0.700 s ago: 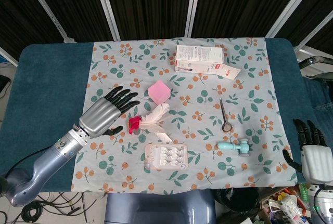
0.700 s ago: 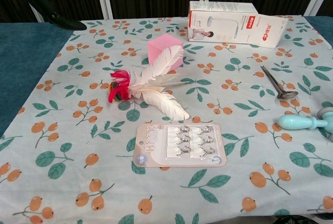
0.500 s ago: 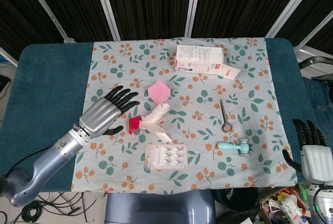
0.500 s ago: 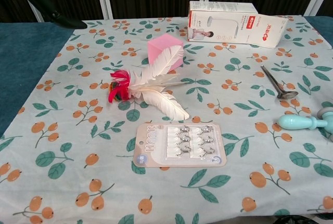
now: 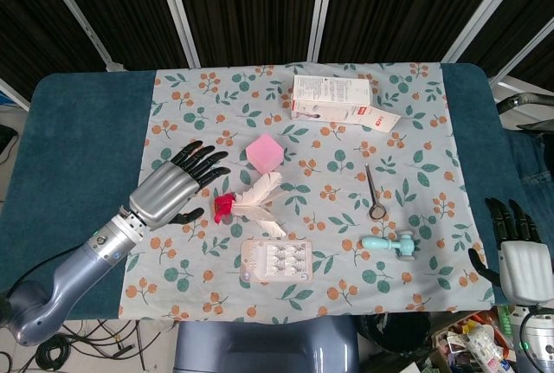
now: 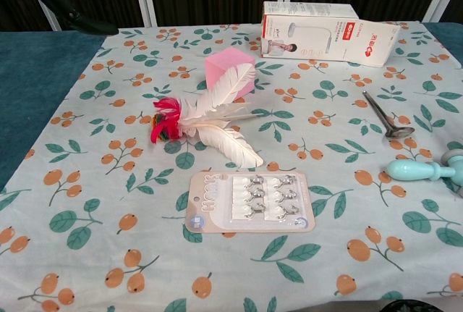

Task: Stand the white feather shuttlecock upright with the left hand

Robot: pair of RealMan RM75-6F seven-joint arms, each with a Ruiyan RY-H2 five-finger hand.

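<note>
White feather shuttlecock (image 5: 250,201) lying on its side near the middle of the floral tablecloth (image 5: 415,131), red base pointing toward the robot's left, feathers fanned toward the right. One upper feather overlaps the front of the pink cube (image 5: 265,151); a lower feather reaches toward the blister card of hooks (image 5: 276,260), just short of it in the chest view.

Left hand (image 5: 173,188) held above the cloth just beside the shuttlecock's red base, apart from it, fingers (image 5: 204,163) spread and extended, nothing in its grasp. In the chest view only a dark part of it shows at the upper left corner.

Right hand (image 5: 519,256) at the right near corner of the table, off the cloth and over the blue table cover (image 5: 78,131), back facing up, fingers apart and holding nothing.

Other items on the cloth: a white and red carton (image 5: 339,101) lying flat at the far side; a metal spoon (image 5: 373,193) right of centre; a teal handled tool (image 5: 389,243) nearer the front edge, just this side of the spoon's bowl.
</note>
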